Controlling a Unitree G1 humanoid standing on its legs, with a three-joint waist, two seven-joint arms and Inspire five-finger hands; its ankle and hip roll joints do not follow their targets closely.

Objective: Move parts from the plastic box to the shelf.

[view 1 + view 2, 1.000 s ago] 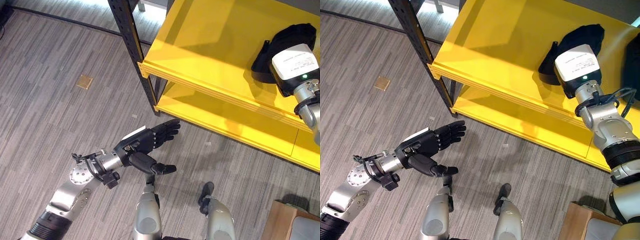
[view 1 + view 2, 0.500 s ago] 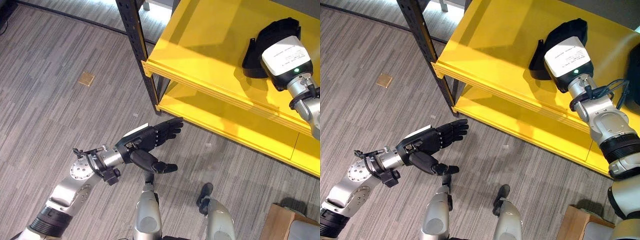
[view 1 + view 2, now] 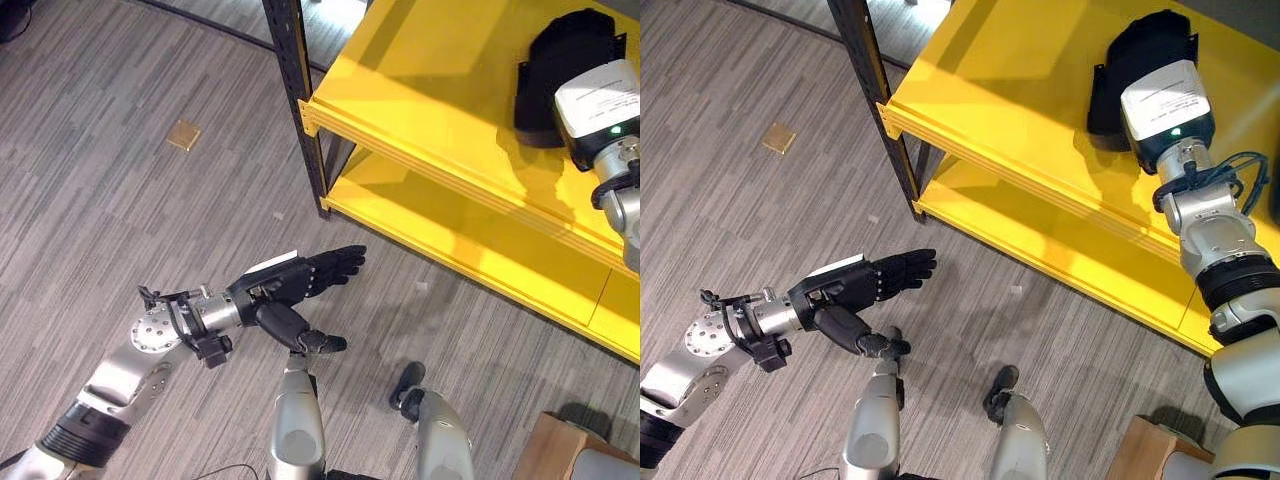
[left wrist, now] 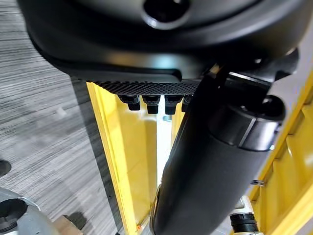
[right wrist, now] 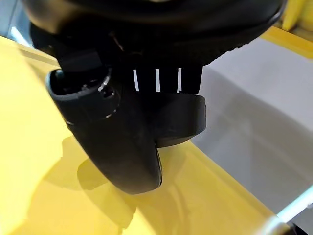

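Right eye view: right robot hand (image 3: 1137,62) is gripping a black part (image 5: 178,115) on the yellow shelf (image 3: 1010,90); left robot hand (image 3: 865,285) is hovering open-fingered above the floor (image 3: 730,220).

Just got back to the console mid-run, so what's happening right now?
The right robot hand is reaching over the top board of the yellow shelf, with a black part gripped between its fingers and thumb, just above the board. The left robot hand hangs open and idle over the grey floor in front of the shelf, holding nothing. The part is not yet set down. The corner of a wooden box shows at the lower right.
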